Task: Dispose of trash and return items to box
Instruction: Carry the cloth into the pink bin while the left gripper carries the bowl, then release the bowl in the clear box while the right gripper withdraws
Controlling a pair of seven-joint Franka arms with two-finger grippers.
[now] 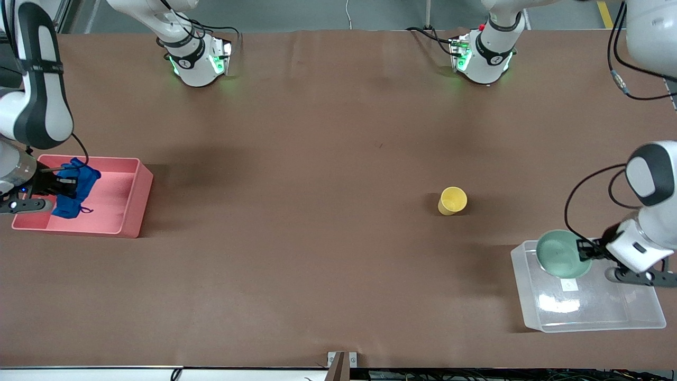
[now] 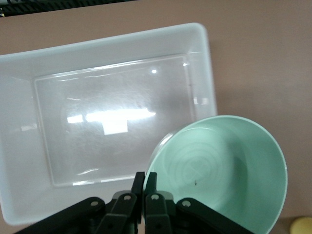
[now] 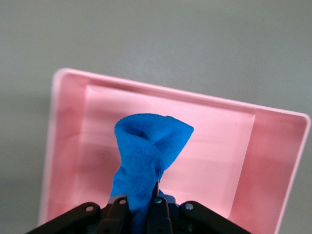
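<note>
Right gripper (image 1: 62,184) pinching the blue cloth (image 1: 75,188) above the pink bin (image 1: 127,203); left gripper (image 1: 583,250) clamped on the green bowl's (image 1: 561,255) rim over the clear box (image 1: 592,312); yellow cup (image 1: 452,200) stands mid-table.

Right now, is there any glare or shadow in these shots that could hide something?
Front view: bright glare on the clear box's floor, and a soft shadow beside the yellow cup. Left wrist view: white reflections streak the box bottom near the green bowl in the left gripper. Right wrist view: even light on the blue cloth and pink bin; right gripper sharp.
</note>
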